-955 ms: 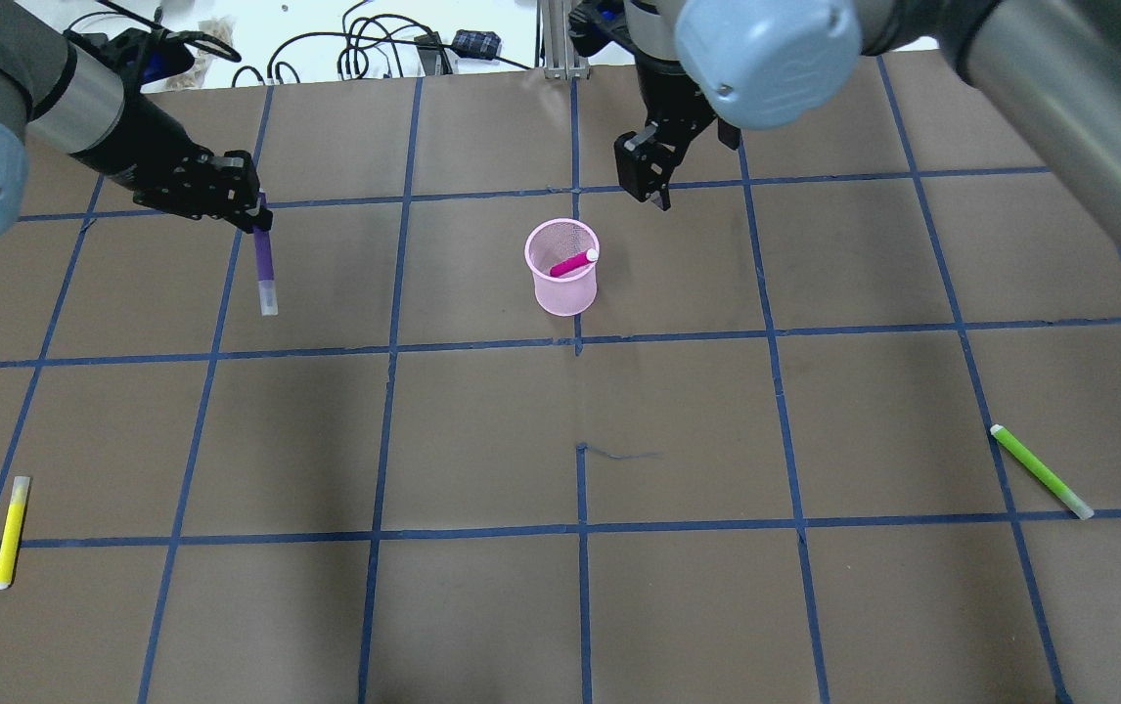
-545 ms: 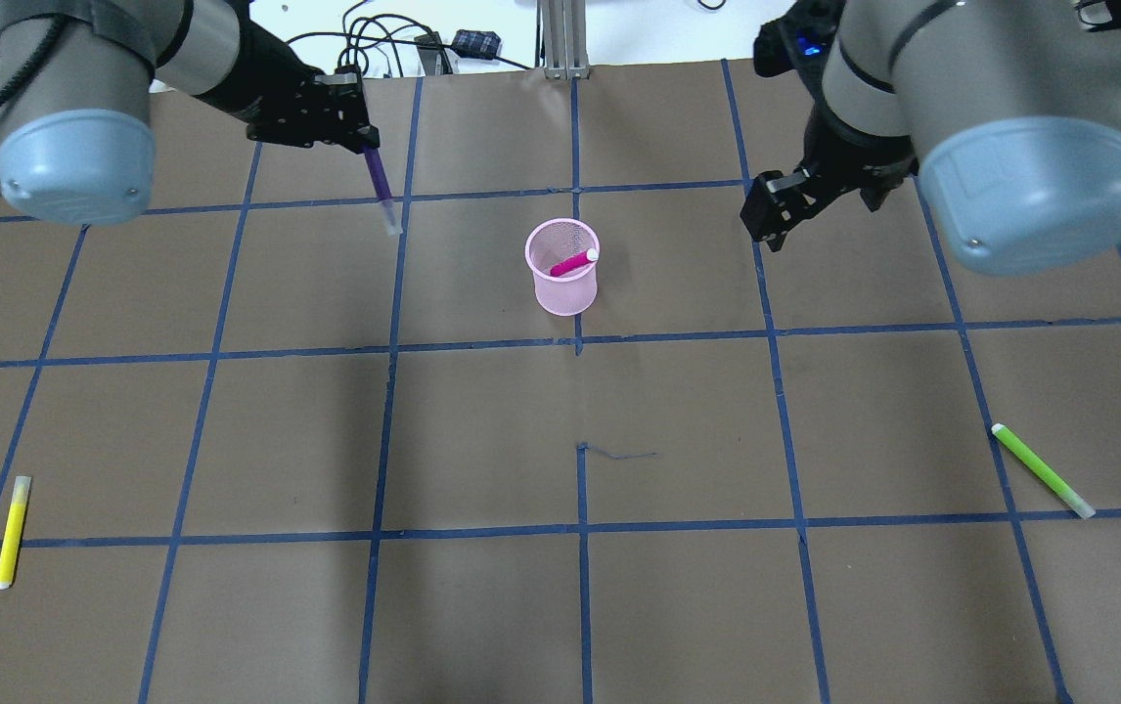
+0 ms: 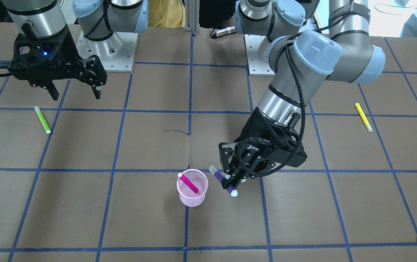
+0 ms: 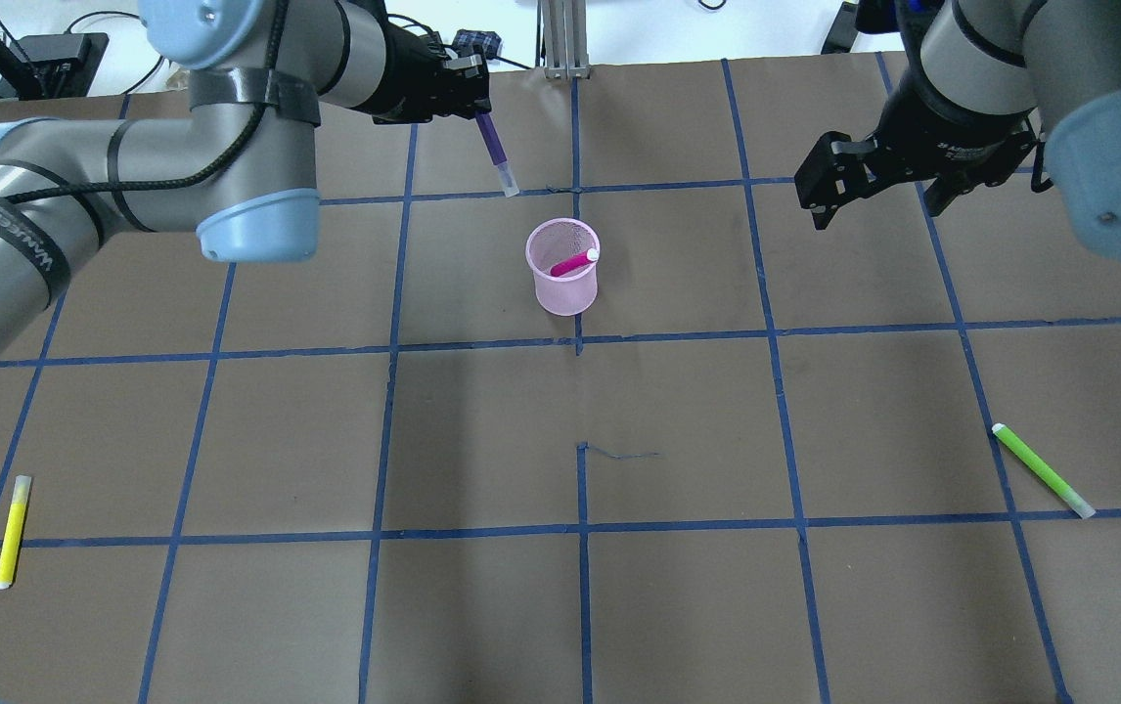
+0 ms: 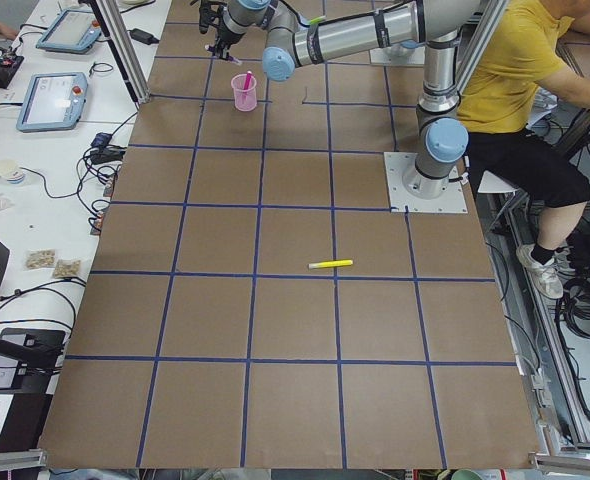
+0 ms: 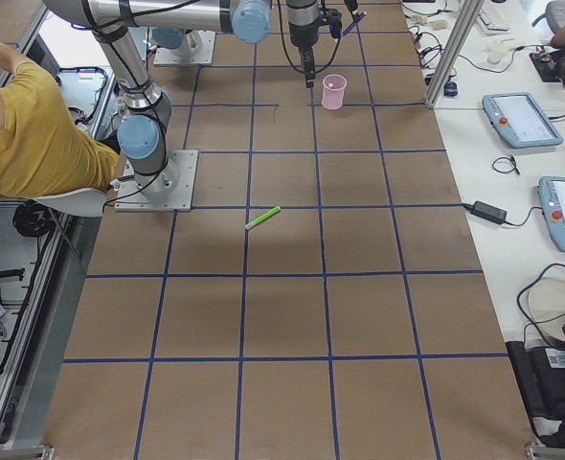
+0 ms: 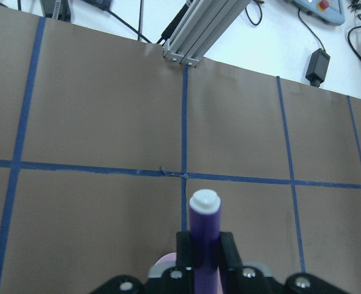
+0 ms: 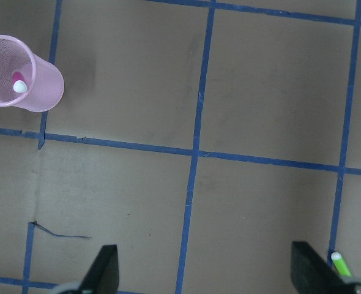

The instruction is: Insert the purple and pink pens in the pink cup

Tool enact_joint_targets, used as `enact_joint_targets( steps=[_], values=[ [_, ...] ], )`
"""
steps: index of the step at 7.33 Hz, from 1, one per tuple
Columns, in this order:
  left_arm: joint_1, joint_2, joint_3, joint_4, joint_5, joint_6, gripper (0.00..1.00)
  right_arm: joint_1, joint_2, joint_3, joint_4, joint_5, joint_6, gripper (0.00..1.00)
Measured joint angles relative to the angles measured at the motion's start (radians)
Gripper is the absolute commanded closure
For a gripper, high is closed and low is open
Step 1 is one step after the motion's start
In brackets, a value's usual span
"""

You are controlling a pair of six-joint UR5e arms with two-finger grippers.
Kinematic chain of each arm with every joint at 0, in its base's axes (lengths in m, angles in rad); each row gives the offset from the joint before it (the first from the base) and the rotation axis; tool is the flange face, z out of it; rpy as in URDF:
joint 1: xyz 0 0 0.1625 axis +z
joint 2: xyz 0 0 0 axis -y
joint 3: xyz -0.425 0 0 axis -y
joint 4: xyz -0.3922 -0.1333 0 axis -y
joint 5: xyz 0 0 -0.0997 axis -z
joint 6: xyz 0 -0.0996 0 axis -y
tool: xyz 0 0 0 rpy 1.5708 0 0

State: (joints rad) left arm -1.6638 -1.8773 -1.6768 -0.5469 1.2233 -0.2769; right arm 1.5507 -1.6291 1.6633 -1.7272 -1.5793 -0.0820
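Observation:
The pink mesh cup [image 4: 562,286] stands upright mid-table, also in the front view [image 3: 192,194] and the right wrist view [image 8: 43,92]. A pink pen [image 4: 572,263] leans inside it. My left gripper [image 4: 479,106] is shut on a purple pen [image 4: 496,154] and holds it tilted in the air close beside the cup, outside it. In the front view the gripper [image 3: 232,181] and purple pen [image 3: 222,181] sit just right of the cup. The pen's white end shows low in the left wrist view [image 7: 204,229]. My right gripper [image 4: 878,205] is open and empty, off to the cup's right.
A yellow pen [image 4: 11,533] lies at the near left of the table. A green pen [image 4: 1042,471] lies at the near right, also at the right wrist view's edge [image 8: 339,264]. A person in a yellow shirt [image 5: 535,70] sits behind the robot bases.
My left arm has carried the purple pen rightward from the left side to just beside the cup. My right gripper has moved right, away from the cup.

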Motion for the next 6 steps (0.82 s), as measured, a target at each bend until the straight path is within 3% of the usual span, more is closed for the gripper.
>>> enact_joint_targets(
  steps=[3,6],
  values=[
    [-0.075,-0.063,-0.105,0.291,0.091,-0.012,1.00,0.003,0.005,-0.015,0.022,0.002,0.012,0.00],
    [-0.126,-0.096,-0.147,0.379,0.149,-0.016,1.00,0.004,0.008,-0.010,0.027,0.005,0.013,0.00]
  ],
)
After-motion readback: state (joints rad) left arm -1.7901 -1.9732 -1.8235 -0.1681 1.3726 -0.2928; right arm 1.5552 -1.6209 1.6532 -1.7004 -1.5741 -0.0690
